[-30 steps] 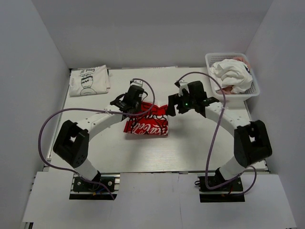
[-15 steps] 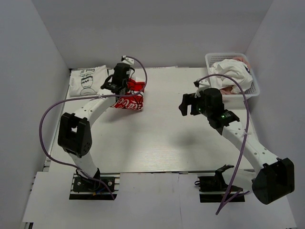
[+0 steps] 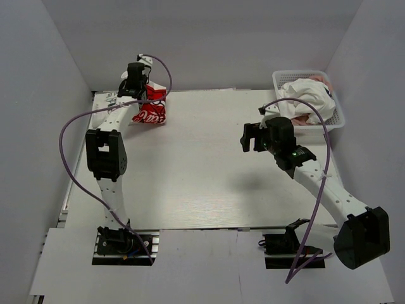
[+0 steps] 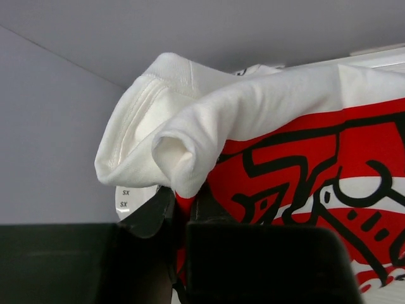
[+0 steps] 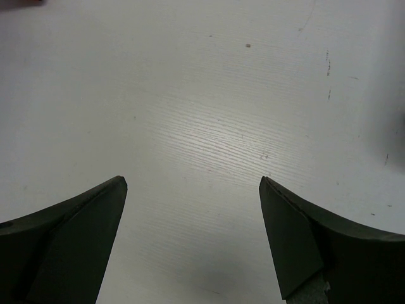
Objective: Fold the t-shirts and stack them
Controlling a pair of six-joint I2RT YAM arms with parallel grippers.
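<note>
My left gripper (image 3: pixel 138 85) is shut on the folded white t-shirt with red print (image 3: pixel 150 109) and holds it at the far left of the table. In the left wrist view the jaws (image 4: pixel 185 206) pinch a rolled fold of this shirt (image 4: pixel 304 126). Part of the folded white t-shirt with black cartoon print (image 3: pixel 104 103) shows at the far left, mostly hidden by the left arm. My right gripper (image 3: pixel 252 136) is open and empty over bare table, its fingers (image 5: pixel 63 234) wide apart. Crumpled white shirts (image 3: pixel 310 98) lie in the basket.
A white lattice basket (image 3: pixel 336 123) stands at the far right corner with a bit of pink cloth (image 3: pixel 329 80) in it. White walls close in the table on three sides. The purple cables loop beside both arms.
My left gripper has carried the red-print shirt from the table's middle to the far left, over the folded cartoon shirt. My right gripper let go, drew back right and is still moving slowly.
</note>
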